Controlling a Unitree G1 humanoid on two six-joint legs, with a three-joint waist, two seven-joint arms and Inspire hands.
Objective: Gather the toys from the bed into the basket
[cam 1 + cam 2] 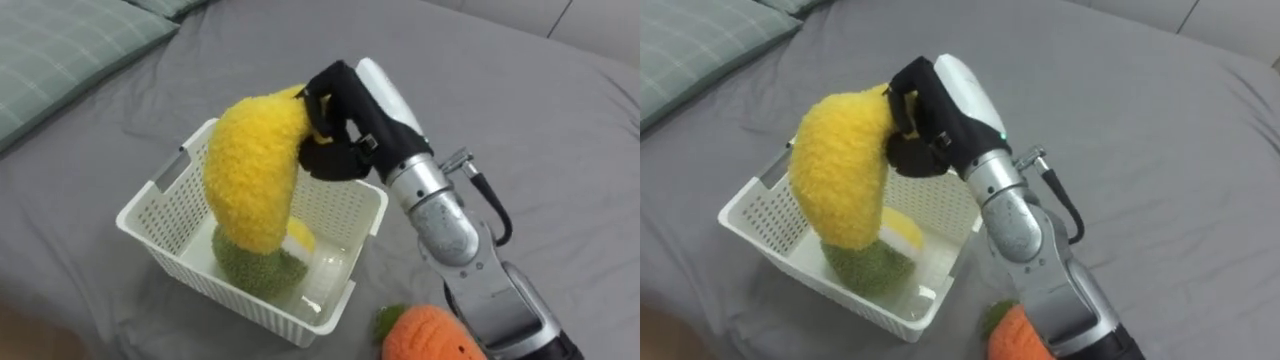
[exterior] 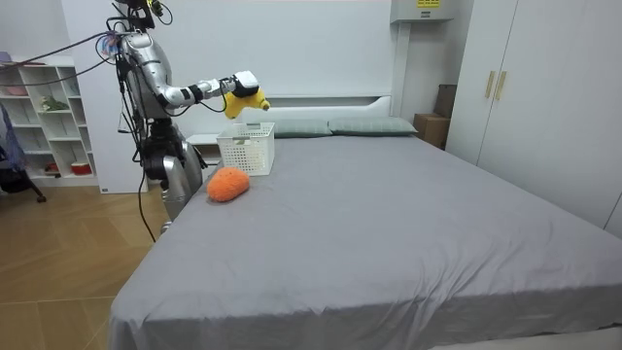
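My right hand [image 1: 340, 125] is shut on the top end of a yellow plush toy [image 1: 250, 170], which hangs down over a white slatted basket [image 1: 150, 225] on the grey bed. The toy's lower end hangs above the basket's rim. Below it, on the basket's floor, lies a green plush toy [image 1: 255, 265] with a pale yellow part. An orange plush toy [image 1: 430, 335] with a green tuft lies on the sheet just beside the basket's near right corner, under my forearm. In the room view I stand at the bedside on the room view's left, arm stretched over the basket [image 2: 245, 151].
A checked green pillow [image 1: 60, 50] lies at the far left of the bed, close to the basket. Grey sheet [image 1: 520, 120] stretches away to the right. In the room view a white shelf [image 2: 49, 117] stands behind me and wardrobes [image 2: 515, 87] on the room view's right.
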